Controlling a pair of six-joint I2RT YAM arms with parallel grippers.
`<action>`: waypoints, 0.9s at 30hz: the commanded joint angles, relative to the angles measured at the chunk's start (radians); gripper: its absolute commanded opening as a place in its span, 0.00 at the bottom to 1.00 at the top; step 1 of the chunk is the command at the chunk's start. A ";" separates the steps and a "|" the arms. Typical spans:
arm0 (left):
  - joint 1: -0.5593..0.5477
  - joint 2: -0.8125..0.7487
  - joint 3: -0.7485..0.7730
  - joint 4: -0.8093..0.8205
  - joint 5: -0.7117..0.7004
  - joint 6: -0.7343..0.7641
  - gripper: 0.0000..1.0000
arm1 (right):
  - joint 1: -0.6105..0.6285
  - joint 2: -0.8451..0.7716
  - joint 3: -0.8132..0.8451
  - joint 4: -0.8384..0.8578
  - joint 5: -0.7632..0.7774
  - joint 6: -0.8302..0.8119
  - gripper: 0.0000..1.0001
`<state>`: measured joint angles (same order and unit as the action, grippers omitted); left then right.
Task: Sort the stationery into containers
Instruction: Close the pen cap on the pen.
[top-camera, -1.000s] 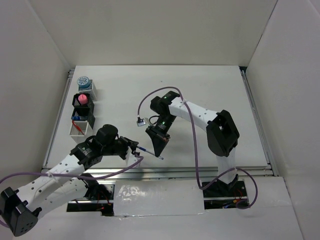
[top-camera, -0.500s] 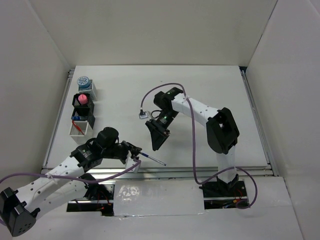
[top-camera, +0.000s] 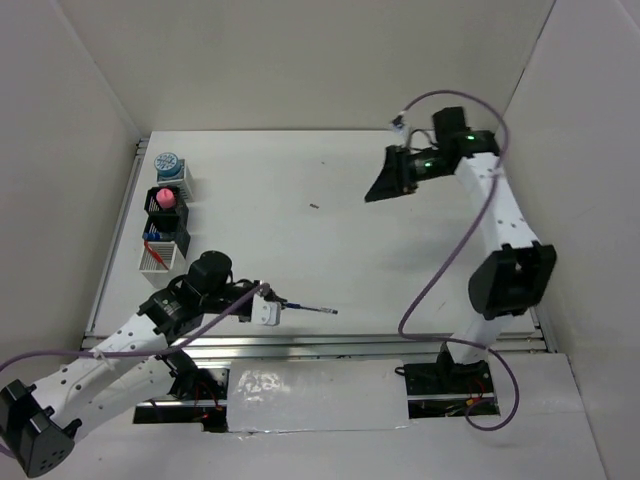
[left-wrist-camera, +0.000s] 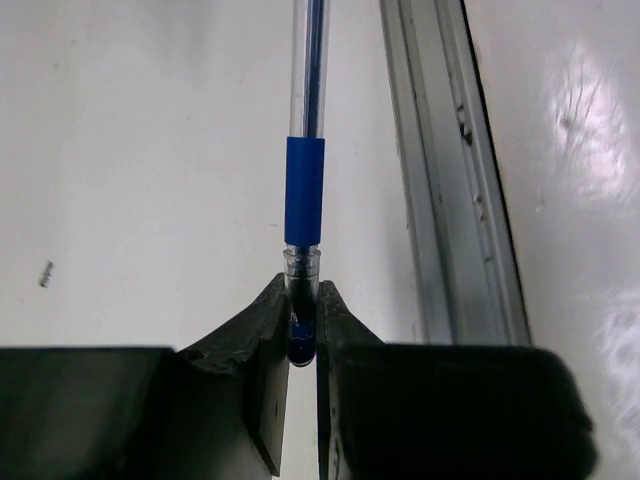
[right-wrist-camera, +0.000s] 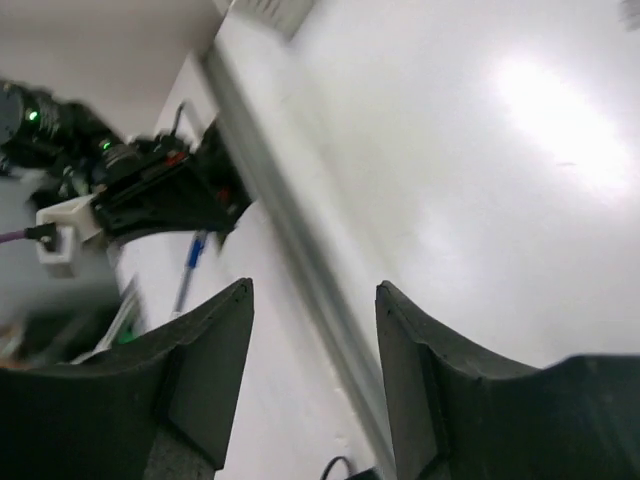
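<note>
My left hand is pinching the blue pen by its end, lower centre of top view, well apart from the containers at upper left. Right hand spread, empty, upper right. Rest looks binned already, I reckon; only pen to go.

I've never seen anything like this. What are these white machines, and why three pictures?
They are two robot arms bolted to a white table. One picture looks down from above; the other two come from a camera on each wrist, showing its black fingers up close. The left gripper pinches a blue pen by its end. The right gripper is open and empty, over the far right of the table. Along the left edge stands a row of small boxes, some already holding stationery.
</note>
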<state>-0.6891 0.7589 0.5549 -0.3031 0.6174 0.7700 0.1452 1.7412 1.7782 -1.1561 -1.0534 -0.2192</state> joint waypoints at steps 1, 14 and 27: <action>0.023 -0.012 0.074 0.126 0.084 -0.320 0.00 | -0.125 -0.205 -0.010 0.247 0.027 0.090 0.62; 0.186 0.062 0.194 0.545 0.044 -1.206 0.00 | -0.150 -0.514 -0.207 0.743 -0.089 0.411 0.83; 0.252 0.112 0.200 0.740 -0.024 -1.459 0.00 | 0.158 -0.399 -0.120 1.044 0.134 0.852 0.86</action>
<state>-0.4431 0.8703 0.7147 0.3225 0.6064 -0.6113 0.2623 1.3022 1.6054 -0.2314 -1.0042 0.5110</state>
